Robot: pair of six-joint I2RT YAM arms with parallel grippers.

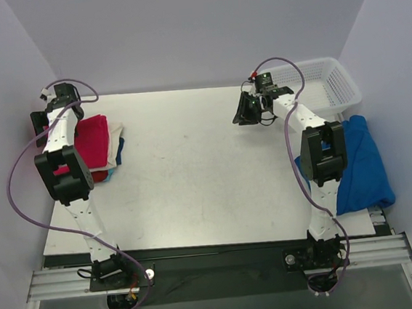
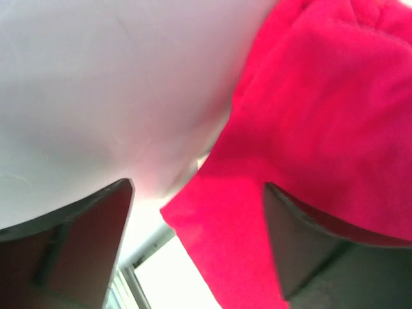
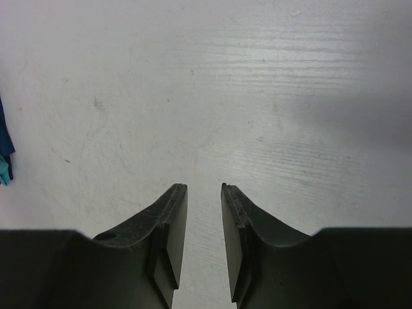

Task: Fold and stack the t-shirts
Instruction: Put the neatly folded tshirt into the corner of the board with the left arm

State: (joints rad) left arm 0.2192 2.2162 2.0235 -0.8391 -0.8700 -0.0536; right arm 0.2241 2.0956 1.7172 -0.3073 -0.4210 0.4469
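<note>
At the far left, the left gripper hangs low over the far left corner of the red shirt, its jaws spread wide with nothing pinched; in the wrist view one finger sits above the red cloth and the other in front of the grey side wall. The red shirt lies folded on top of a small pile at the table's left side. A cream shirt peeks out from under its right edge, and a sliver of dark blue cloth shows below that, though I cannot tell what that bottom layer is. The middle of the table is bare. Right of centre, toward the far side, the right gripper hovers above the tabletop, its jaws only narrowly parted and holding nothing. Behind it, in the far right corner, stands the white basket, which looks empty from above. Nearer, along the right edge and partly behind the right arm, the blue shirt lies rumpled and unfolded, draped partly over the table's side. By my reading the task is well past halfway: red and cream look folded and stacked, with the red one apparently just set down. What remains is to fetch the blue shirt, spread it on the bare middle, fold it, and add it to the pile on the left.
</note>
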